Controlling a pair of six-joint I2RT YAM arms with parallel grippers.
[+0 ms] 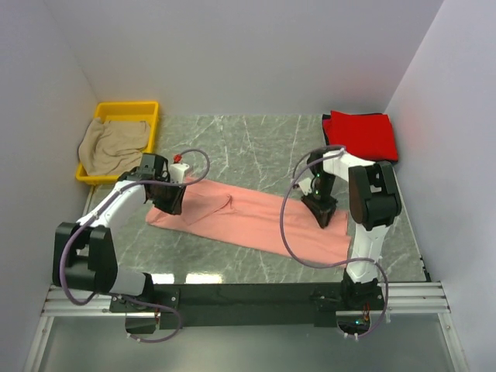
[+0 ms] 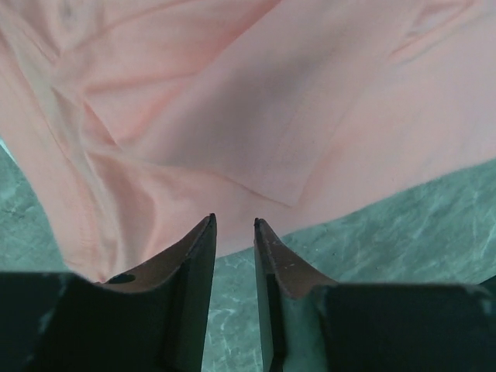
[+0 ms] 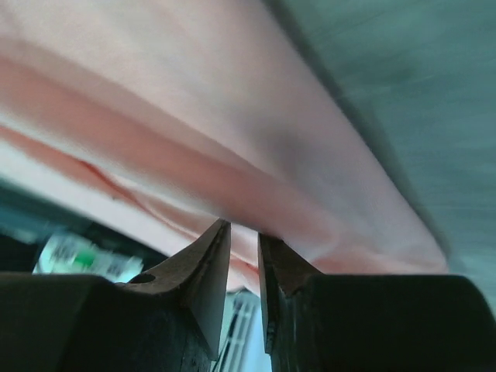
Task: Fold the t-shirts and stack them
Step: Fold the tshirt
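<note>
The salmon-pink t-shirt (image 1: 248, 221) lies as a long folded strip across the middle of the table. My left gripper (image 1: 173, 205) is at its left end. In the left wrist view the gripper (image 2: 234, 221) has its jaws a little apart with bare table between them, and its tips are over the near edge of the shirt (image 2: 256, 116). My right gripper (image 1: 322, 215) is at the strip's right part. In the right wrist view the gripper (image 3: 244, 229) has its jaws a little apart over the shirt (image 3: 232, 132), whose edge is raised. The bright red t-shirt (image 1: 361, 133) lies folded at the back right. The beige-tan t-shirt (image 1: 112, 147) is bunched in the bin.
A yellow plastic bin (image 1: 128, 110) stands at the back left. A small white and red object (image 1: 180, 165) sits by my left arm. White walls close in the green marble table (image 1: 248, 147) on three sides.
</note>
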